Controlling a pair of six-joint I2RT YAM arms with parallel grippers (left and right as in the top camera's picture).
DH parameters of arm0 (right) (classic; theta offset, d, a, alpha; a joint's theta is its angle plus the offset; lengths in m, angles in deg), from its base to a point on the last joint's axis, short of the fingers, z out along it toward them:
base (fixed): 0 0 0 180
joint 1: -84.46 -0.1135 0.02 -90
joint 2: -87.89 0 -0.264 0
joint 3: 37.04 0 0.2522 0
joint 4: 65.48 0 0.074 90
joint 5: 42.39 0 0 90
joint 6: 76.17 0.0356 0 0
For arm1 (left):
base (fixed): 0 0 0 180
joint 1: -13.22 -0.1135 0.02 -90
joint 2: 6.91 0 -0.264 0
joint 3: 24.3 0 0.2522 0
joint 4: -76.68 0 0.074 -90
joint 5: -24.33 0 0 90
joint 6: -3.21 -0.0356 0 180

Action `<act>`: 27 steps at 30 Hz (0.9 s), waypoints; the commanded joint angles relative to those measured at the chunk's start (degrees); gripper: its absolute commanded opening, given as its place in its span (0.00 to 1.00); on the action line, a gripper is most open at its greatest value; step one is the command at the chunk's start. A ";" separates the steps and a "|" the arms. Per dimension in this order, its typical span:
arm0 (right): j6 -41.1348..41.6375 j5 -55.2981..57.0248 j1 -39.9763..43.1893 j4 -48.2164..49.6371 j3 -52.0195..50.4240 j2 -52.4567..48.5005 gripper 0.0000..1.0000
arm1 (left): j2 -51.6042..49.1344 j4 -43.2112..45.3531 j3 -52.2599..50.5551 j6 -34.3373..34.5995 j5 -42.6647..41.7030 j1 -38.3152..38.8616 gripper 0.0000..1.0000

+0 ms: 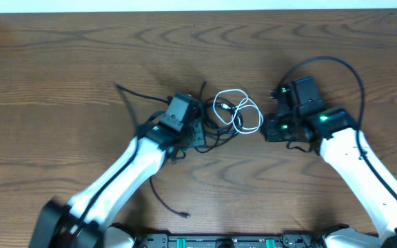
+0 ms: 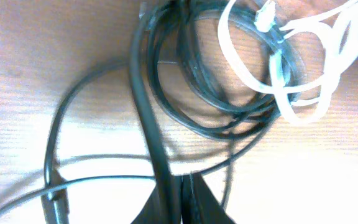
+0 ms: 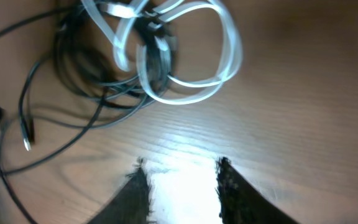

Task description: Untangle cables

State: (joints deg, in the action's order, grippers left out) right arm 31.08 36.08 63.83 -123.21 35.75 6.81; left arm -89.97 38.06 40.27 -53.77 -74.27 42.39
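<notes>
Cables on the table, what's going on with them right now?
The left gripper is shut on a black cable at the edge of the tangle. The right gripper is open over bare table, short of the white cable, and holds nothing. The white cable is looped through the black coils, so the bundle is not yet untangled.

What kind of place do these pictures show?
Probably a robot test bench in a lab. A white left arm and right arm reach over a wooden table, and a tangle of cables lies between them.
</notes>
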 commanded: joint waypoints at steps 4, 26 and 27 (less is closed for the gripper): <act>-12.50 -4.26 -5.92 5.07 0.00 -4.55 0.40 | 11.58 -7.39 0.04 0.37 1.57 0.11 0.07; -17.11 -15.06 -11.39 9.88 0.00 -17.07 0.43 | 21.73 -15.32 0.04 2.25 1.22 0.11 0.08; -17.16 -15.04 -11.96 9.86 0.00 -17.09 0.41 | 21.70 -15.32 0.04 2.27 1.22 0.11 0.08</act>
State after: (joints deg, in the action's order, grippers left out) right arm 15.96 23.97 53.54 -113.24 35.72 -9.88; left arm -67.99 22.80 40.27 -52.02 -73.88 42.39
